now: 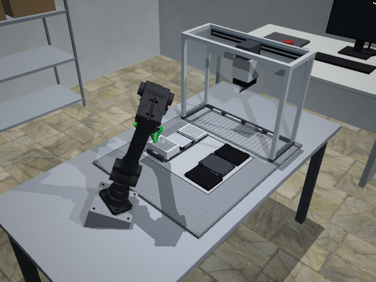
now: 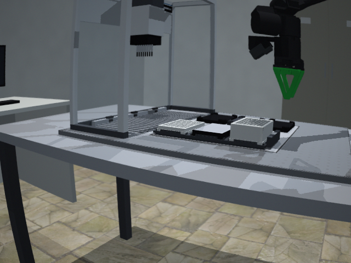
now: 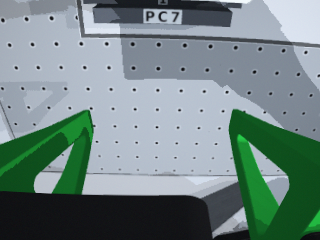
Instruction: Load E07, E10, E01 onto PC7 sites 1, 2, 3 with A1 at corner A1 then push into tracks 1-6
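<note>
The dark carrier PC7 (image 1: pixel 174 145) lies on the apron in front of the rails (image 1: pixel 234 128). It holds the tall white deep-well block (image 1: pixel 163 146) at its handle end, the flat 384-well plate (image 1: pixel 180 140) in the middle and the 96-well plate (image 1: pixel 192 131) nearest the rails. My gripper (image 2: pixel 289 95) is open and empty. It hangs well above the perforated board, just off the carrier's handle end.
Three dark plate nests (image 1: pixel 217 164) stand in a row beside the apron, with nothing on them. The instrument's frame and pipetting head (image 1: pixel 244 71) stand over the rails. My arm's base (image 1: pixel 117 201) is bolted at the near left.
</note>
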